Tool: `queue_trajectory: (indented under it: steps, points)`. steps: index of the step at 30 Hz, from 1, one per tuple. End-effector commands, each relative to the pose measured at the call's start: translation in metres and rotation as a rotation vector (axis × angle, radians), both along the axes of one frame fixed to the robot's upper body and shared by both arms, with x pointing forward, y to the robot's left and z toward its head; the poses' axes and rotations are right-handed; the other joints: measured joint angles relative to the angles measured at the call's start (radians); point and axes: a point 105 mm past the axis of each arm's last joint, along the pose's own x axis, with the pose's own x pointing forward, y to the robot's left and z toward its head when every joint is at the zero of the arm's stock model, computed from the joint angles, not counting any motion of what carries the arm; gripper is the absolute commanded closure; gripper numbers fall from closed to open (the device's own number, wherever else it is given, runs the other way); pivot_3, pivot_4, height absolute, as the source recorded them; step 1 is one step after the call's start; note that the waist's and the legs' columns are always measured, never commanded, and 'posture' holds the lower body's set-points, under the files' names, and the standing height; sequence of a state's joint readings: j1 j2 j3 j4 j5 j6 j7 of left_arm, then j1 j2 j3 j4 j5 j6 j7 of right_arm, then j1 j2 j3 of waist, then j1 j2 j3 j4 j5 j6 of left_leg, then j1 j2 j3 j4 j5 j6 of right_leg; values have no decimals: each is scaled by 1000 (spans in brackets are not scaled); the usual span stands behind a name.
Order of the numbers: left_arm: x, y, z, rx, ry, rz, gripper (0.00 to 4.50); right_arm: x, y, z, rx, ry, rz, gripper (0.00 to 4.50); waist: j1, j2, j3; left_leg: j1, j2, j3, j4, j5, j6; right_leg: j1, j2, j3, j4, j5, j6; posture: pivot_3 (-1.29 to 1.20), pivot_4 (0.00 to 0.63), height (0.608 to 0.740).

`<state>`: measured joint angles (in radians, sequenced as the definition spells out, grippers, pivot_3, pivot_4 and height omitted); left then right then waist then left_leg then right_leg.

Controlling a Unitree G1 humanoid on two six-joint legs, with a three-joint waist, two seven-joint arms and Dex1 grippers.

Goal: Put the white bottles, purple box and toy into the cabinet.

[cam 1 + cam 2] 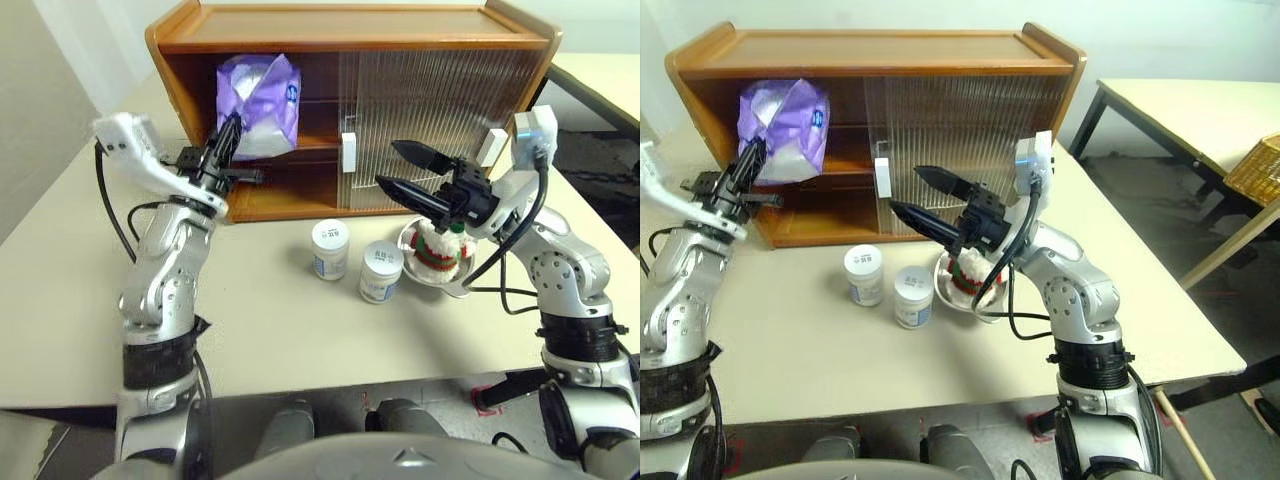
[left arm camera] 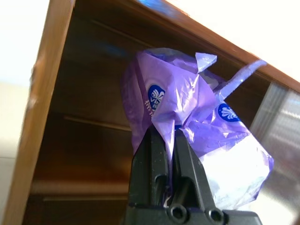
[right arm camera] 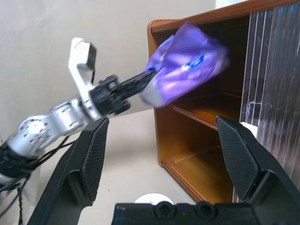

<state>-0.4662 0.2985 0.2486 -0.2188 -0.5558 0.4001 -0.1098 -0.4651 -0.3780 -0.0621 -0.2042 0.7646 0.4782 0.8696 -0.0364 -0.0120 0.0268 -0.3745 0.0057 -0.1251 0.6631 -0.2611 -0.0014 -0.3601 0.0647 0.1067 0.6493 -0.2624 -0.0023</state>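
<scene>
Head stereo pair looks down at cabinet (image 1: 350,110); wrist cameras close, both facing its open bay, seemingly

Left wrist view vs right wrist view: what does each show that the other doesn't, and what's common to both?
Left wrist view alone: the blue round logos on the purple box seen close, with the wrap pinched between the left tool's shut fingers.

Right wrist view alone: the right tool open with nothing between its fingers, the left arm's silver links, the top of a white bottle, and the ribbed sliding door.

Both: the purple box held up at the cabinet's open side, shelf behind it.
</scene>
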Motion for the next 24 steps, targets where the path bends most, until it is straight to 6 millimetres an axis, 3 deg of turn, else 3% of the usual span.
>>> queue_trajectory:
  steps: [1,7,11,12,17,23,24]
  points:
    - [24,-5,-8,13,88,34,4463,0,0,1,-11,-13,-11,0,-1,-2,1,1,0,0,0,0,0,1,0,0,0,0,0,-103,35,740]
    - [54,-8,-11,47,147,84,4463,0,-1,0,-5,-14,-24,0,-9,-6,4,1,-1,1,0,0,0,0,1,3,-1,1,2,-123,35,740]
    - [59,-9,-12,73,149,78,4463,-1,-1,0,-4,-15,-29,0,-16,-7,5,1,-1,1,0,0,1,0,5,6,-1,2,3,-132,35,740]
    - [59,-9,-12,85,146,78,3896,-1,-2,0,-3,-15,-32,0,-17,-7,5,1,-2,2,0,0,1,0,6,6,-1,1,5,-133,35,740]
    - [56,-8,-9,109,102,64,2345,-1,-3,-1,-3,-13,-36,0,-22,-7,5,1,-3,3,0,-1,1,0,7,8,-2,0,8,-133,35,740]
    - [48,-11,-9,93,72,40,142,0,-1,-2,-5,-10,-30,0,-25,-7,5,2,-3,4,0,-1,2,0,7,11,-2,-1,14,-133,35,740]
    - [46,-12,-7,90,59,37,21,-1,-1,-2,-6,-10,-29,0,-25,-7,5,2,-3,4,0,-1,2,0,7,12,-2,-1,14,-117,32,740]
